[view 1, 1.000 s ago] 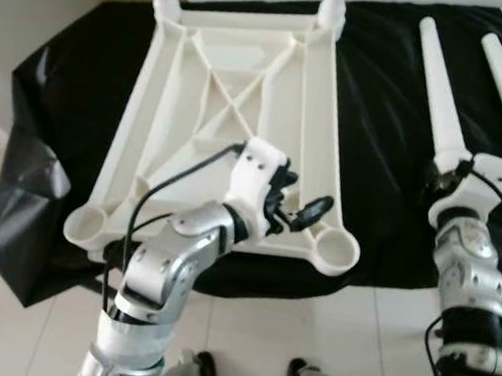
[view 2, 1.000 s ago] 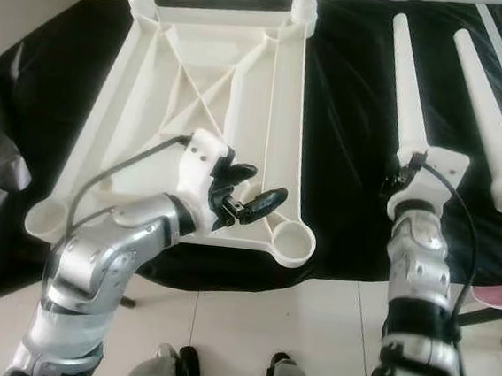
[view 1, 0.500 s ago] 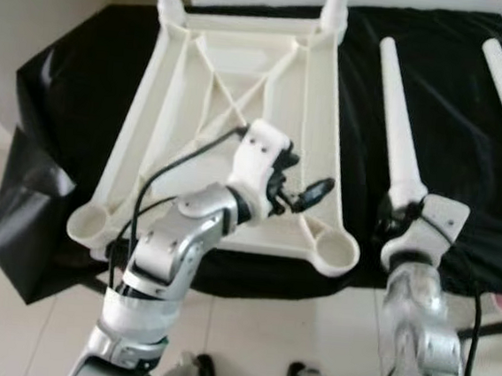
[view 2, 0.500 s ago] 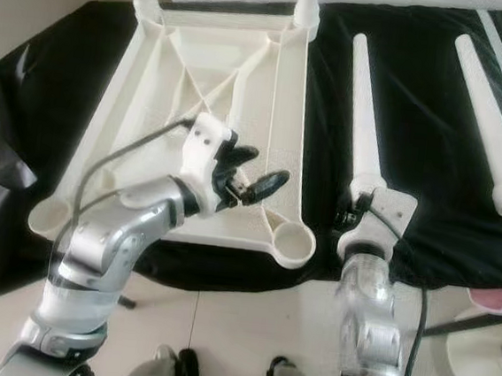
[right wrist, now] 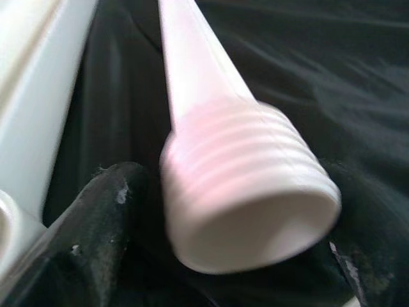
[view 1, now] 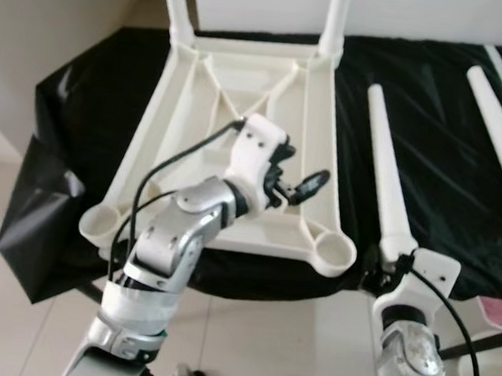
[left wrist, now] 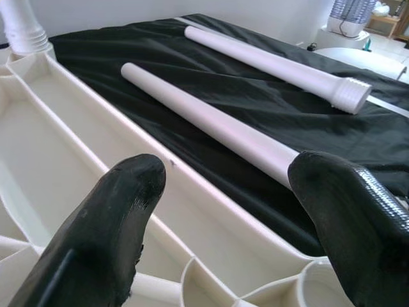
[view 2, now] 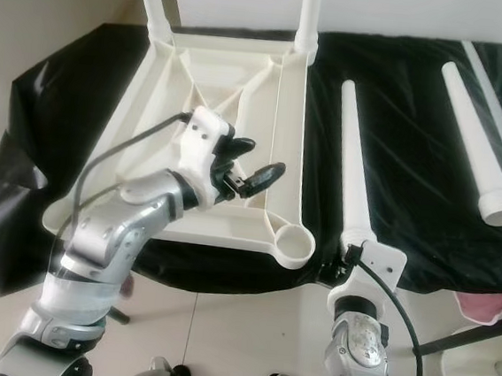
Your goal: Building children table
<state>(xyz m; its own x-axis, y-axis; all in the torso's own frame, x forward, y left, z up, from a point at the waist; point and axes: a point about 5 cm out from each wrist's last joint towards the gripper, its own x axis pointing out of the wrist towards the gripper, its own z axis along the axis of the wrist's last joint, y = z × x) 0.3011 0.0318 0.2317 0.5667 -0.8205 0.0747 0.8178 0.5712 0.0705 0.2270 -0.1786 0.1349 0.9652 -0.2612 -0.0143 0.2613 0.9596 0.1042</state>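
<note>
The right gripper (right wrist: 217, 256) is open around the threaded, open end of a white table leg (view 2: 350, 175), one black finger (right wrist: 96, 217) on either side of the ridged collar. The leg lies on the black cloth (view 2: 401, 105) with its narrow tip pointing away from the robot, just beside the right edge of the upturned white tabletop (view 2: 231, 115) and roughly parallel to it. The leg's thick end sits at the near edge of the cloth, close to the tabletop's near right corner socket (view 2: 294, 242), which is an open round cup.

The left gripper (view 2: 251, 168) hovers over the tabletop's ribbed underside near that same right edge, its two black fingers (left wrist: 108, 236) spread wide with nothing between them.

The tabletop lies underside up on the cloth, with two legs already standing in its far corners (view 1: 337, 14) and another open socket at the near left corner (view 1: 98, 223). A second loose leg (view 2: 478, 139) lies well apart to the right on the cloth, threaded end toward the robot. Pale floor tiles (view 2: 218, 345) show below.
</note>
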